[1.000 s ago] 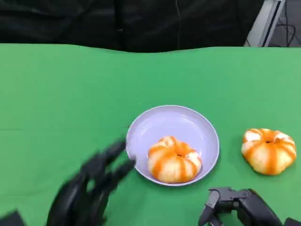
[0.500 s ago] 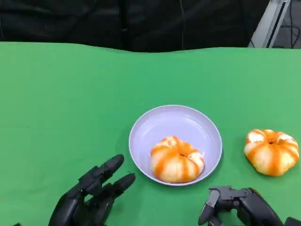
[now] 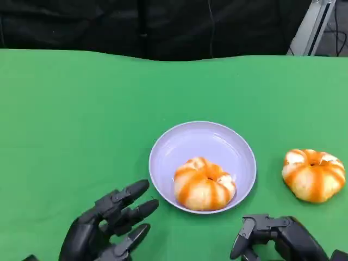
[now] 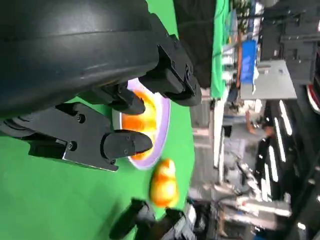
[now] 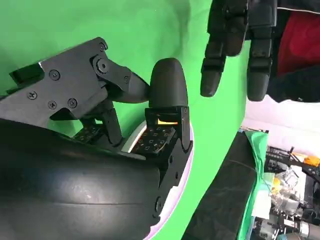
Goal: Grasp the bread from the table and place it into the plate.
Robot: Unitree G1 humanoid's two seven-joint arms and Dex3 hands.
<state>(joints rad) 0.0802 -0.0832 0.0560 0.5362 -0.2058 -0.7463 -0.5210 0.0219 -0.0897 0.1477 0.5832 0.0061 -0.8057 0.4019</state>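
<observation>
The left hand [image 3: 106, 228] spreads its fingers [image 3: 130, 191] apart over the green worktop [image 3: 76, 119], holding nothing. The right hand [image 3: 274, 239] is empty too, fingers closed.

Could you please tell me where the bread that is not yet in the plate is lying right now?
In the head view, the loose bread lies on the green table, right of the plate, beyond the right hand.

Bread [image 3: 204, 184] in plate [image 3: 179, 142]; another [image 3: 312, 174] outside.
</observation>
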